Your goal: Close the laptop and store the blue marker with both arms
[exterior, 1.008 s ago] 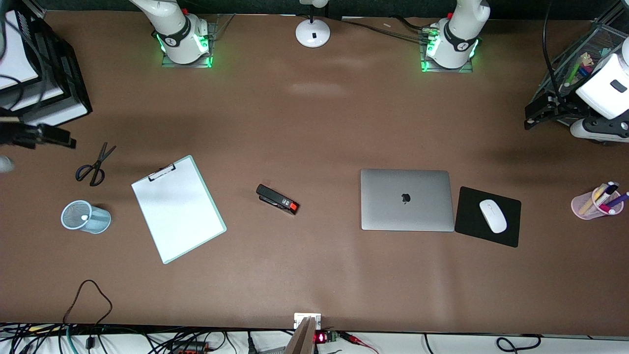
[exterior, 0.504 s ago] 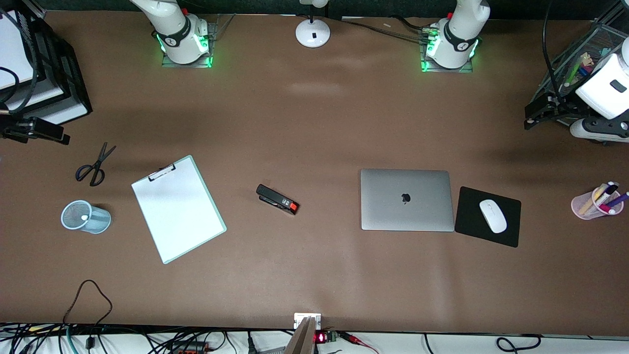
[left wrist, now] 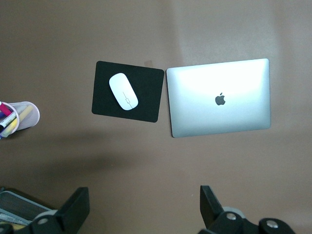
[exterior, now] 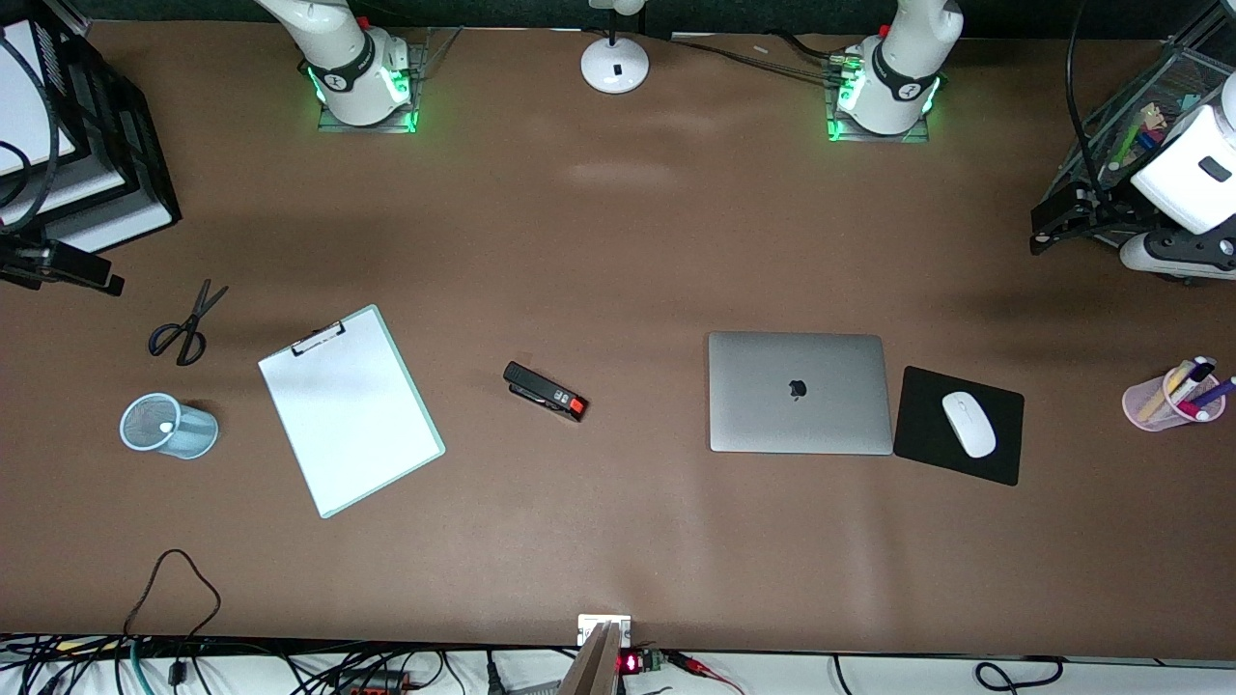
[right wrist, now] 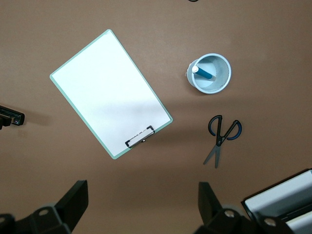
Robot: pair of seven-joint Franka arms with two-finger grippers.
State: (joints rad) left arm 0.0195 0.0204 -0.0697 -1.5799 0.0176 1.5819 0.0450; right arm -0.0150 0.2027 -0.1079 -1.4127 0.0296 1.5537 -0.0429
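Now one shut laptop (exterior: 800,392), one blue marker (right wrist: 205,74) in one cup (right wrist: 210,73).

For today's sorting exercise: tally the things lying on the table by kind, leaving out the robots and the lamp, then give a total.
Computer gear: 3, laptop, mouse pad, mouse
Desk tools: 3, scissors, stapler, clipboard
Pen cups: 2, blue, pink
Storage: 2, paper tray, mesh basket
Total: 10

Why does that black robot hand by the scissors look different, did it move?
Yes. The right gripper has slid toward the table's edge at the right arm's end, away from the scissors, which stayed put.
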